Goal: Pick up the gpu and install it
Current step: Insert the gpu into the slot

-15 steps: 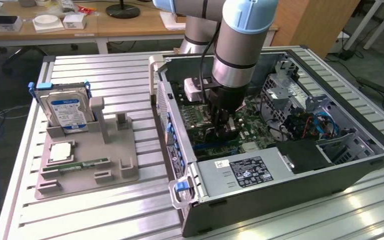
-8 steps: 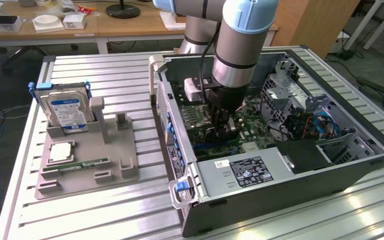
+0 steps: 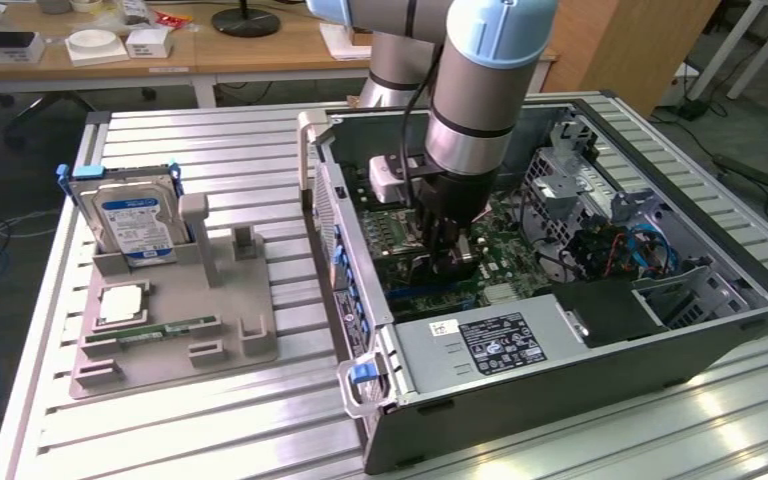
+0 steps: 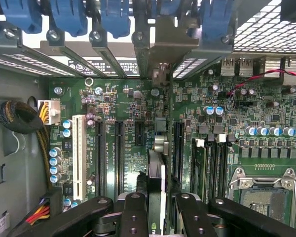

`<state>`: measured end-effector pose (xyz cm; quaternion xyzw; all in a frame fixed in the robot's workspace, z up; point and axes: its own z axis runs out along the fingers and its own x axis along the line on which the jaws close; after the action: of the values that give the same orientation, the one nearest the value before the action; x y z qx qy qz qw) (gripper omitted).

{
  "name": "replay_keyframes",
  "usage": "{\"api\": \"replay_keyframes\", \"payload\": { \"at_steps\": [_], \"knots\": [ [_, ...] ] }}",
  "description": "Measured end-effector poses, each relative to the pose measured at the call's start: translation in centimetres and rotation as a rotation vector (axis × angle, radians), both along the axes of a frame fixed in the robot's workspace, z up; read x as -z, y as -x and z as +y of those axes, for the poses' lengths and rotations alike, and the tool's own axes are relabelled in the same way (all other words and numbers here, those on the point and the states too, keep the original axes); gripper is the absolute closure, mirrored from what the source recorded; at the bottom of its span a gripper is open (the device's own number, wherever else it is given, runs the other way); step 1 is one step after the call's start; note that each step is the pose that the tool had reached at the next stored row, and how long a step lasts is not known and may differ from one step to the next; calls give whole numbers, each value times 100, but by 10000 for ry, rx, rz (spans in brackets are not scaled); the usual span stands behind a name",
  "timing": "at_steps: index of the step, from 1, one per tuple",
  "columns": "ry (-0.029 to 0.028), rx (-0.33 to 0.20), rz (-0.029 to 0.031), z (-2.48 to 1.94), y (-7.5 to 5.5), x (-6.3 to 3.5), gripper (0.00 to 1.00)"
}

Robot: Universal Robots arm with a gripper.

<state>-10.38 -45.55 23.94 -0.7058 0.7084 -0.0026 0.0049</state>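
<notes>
step: install. We have the gpu (image 4: 156,197) in hand and are down inside the case (image 3: 704,330), over the motherboard (image 4: 138,128).
gripper: gripper (image 4: 157,210) clamped on the gpu, card edge-on between the fingers (image 4: 133,212), pale bracket end pointing toward the rear slot covers (image 4: 153,54).
gpu position: in the exterior view it sits under the wrist, mid-case, left of the drive cage (image 3: 584,190). It looks lined up along a long black slot (image 4: 177,148); we can't tell if the edge connector has entered it.
tray: hard drive (image 3: 137,225) and memory stick (image 3: 171,328) sit on the grey fixture (image 3: 244,335) to the exterior view's left.
next, our read: needs straight downward press, card square to slot, bracket landing in the open rear bay.
risk: tilt could jam the connector.
</notes>
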Motion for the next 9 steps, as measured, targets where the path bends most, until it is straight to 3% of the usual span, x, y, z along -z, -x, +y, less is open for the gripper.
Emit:
{"api": "replay_keyframes", "payload": {
  "at_steps": [9],
  "knots": [
    [0, 0, 0, 0, -10, 0, 73]
  ]
}}
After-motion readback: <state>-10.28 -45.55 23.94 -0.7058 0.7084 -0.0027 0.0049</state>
